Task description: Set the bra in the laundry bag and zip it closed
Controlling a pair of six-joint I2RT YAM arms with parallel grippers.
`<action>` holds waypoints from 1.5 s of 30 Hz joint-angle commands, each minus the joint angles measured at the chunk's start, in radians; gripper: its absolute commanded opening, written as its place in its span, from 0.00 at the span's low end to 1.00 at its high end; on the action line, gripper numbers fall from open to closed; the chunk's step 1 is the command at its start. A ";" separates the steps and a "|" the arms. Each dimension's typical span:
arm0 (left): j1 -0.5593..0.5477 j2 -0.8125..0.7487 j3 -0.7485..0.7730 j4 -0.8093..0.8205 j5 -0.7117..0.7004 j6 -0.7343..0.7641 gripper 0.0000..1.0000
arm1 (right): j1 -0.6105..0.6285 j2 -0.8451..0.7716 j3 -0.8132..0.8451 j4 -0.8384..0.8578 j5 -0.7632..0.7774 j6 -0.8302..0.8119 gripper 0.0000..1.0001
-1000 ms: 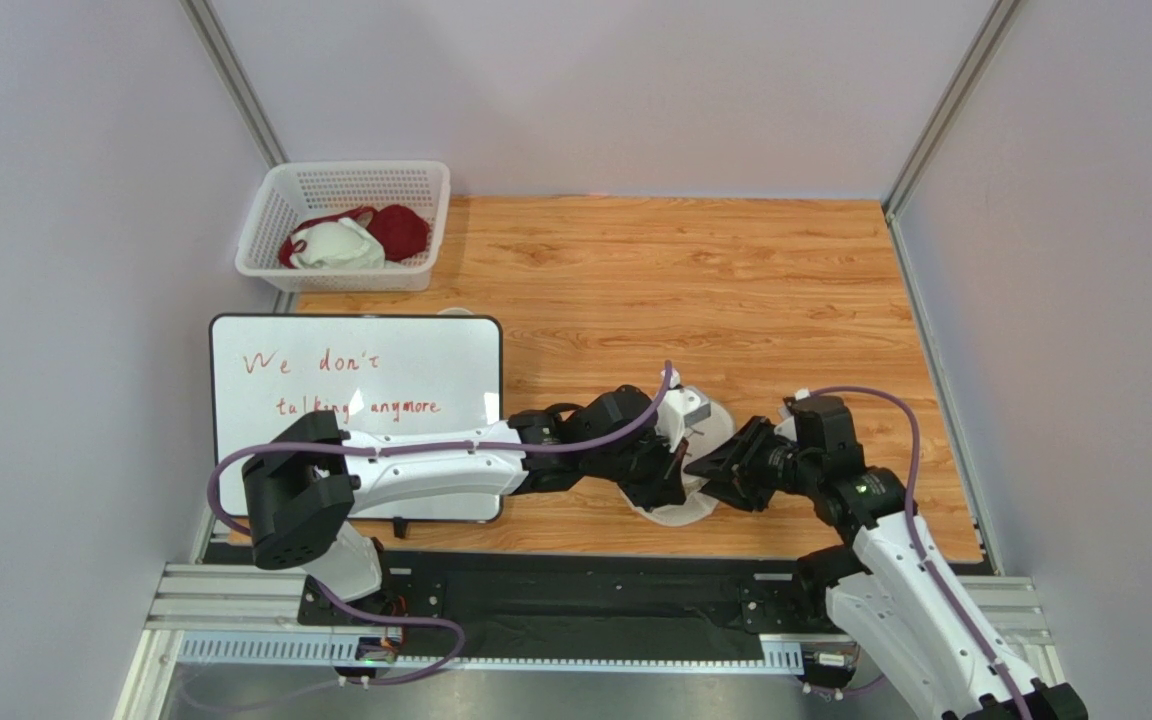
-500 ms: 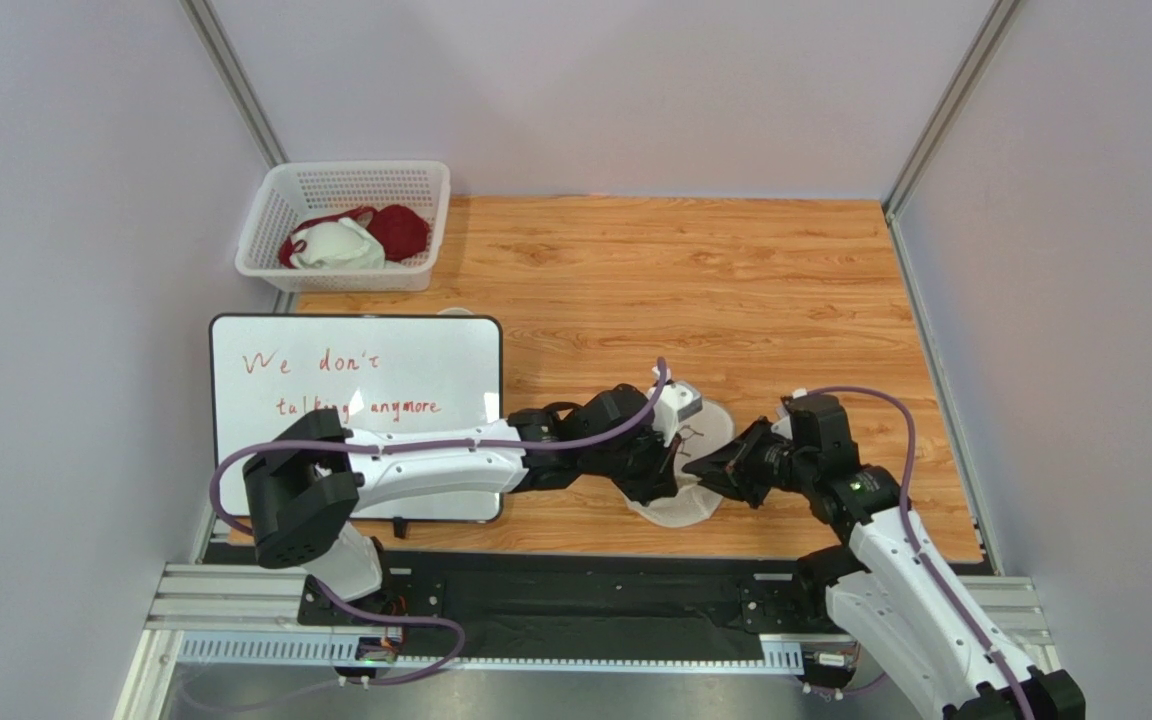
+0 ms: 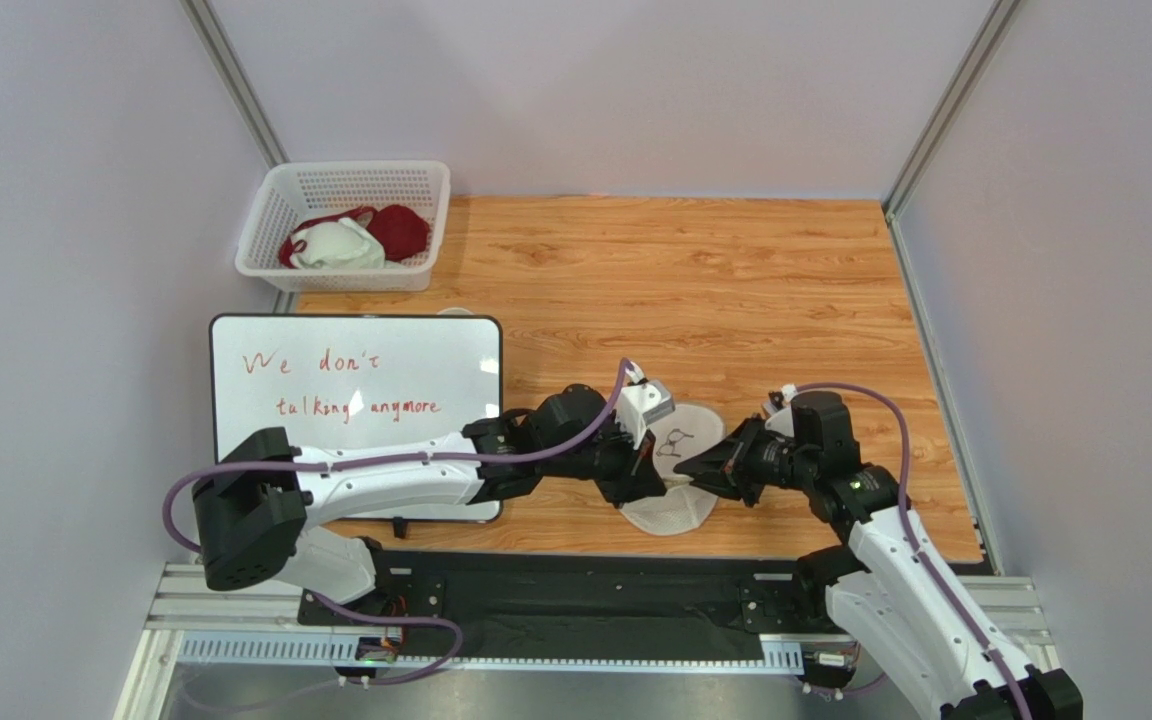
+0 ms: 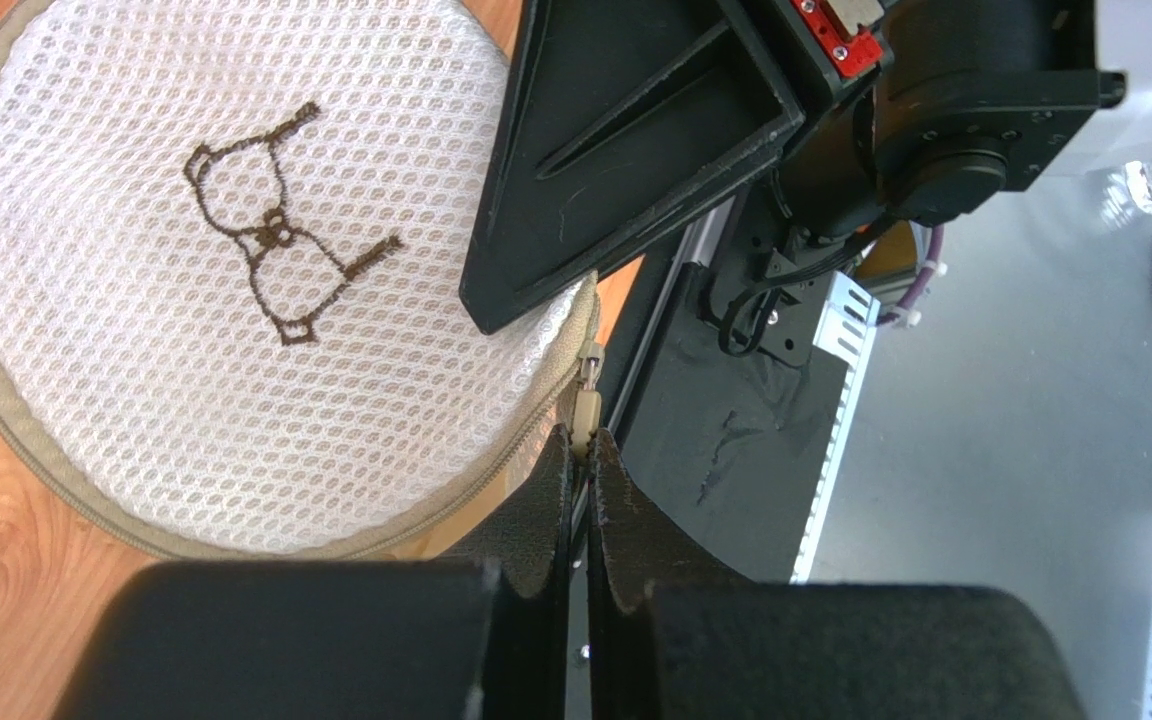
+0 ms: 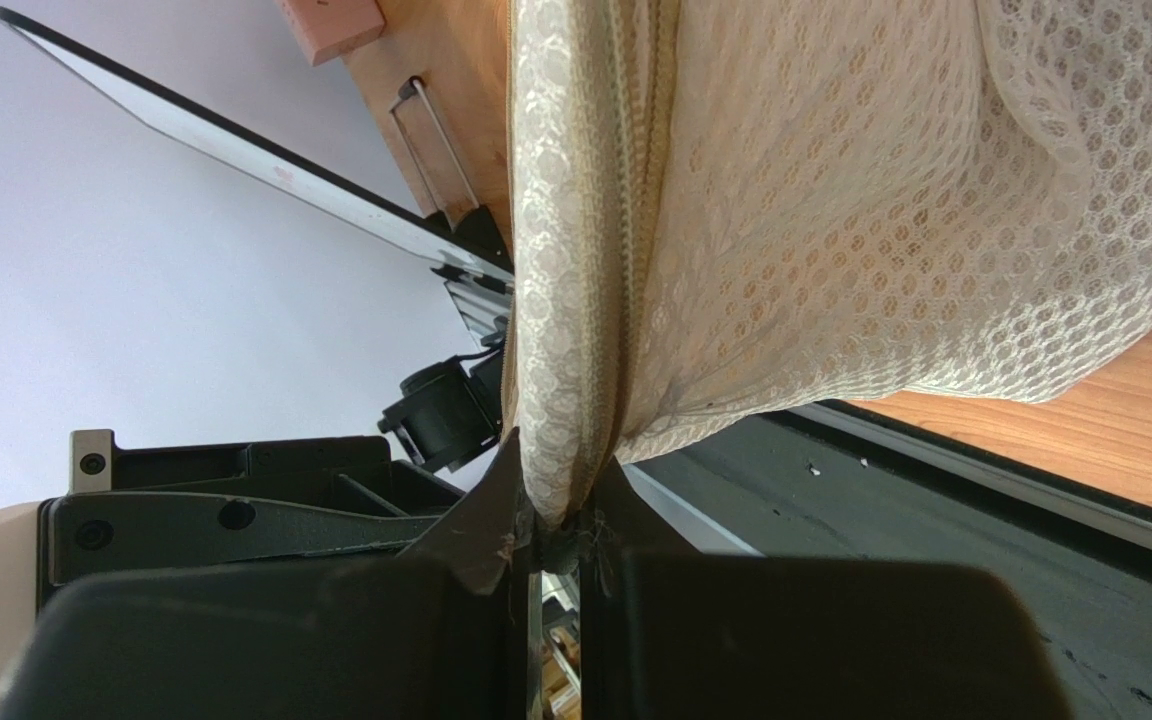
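Top view, biggest first: wooden table (image 3: 748, 285); whiteboard (image 3: 357, 393) with red writing at the left, partly under the left arm (image 3: 387, 473); white basket (image 3: 342, 225) in the far left corner, red and white clothes (image 3: 357, 240) inside. Round laundry bag (image 3: 669, 510) near the front edge, between both arms, partly hidden by them. Left arm stretched low across to it, left gripper (image 4: 579, 458) pinched shut on the zipper pull (image 4: 591, 393). Right arm (image 3: 898, 555) bent inward, right gripper (image 5: 545, 528) clamped on the bag's rim.

Top camera: we look down from behind the arm bases (image 3: 342, 567), far off, whole table (image 3: 778, 285). Left wrist: close over the laundry bag (image 4: 162, 390). Right wrist: even closer, seemingly edge-on to that bag's rim.
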 commanded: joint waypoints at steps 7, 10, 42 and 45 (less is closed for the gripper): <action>0.011 -0.043 -0.099 -0.079 0.113 0.056 0.00 | -0.055 -0.026 0.016 -0.010 0.039 -0.045 0.00; 0.011 -0.049 -0.120 -0.087 0.111 0.066 0.00 | -0.073 -0.036 0.015 -0.013 0.021 -0.051 0.00; 0.011 0.063 0.051 0.071 0.135 -0.062 0.00 | 0.012 0.516 0.483 -0.169 0.028 -0.589 0.26; 0.011 0.083 0.081 0.045 0.041 -0.084 0.00 | 0.029 0.540 0.527 -0.230 0.108 -0.620 0.53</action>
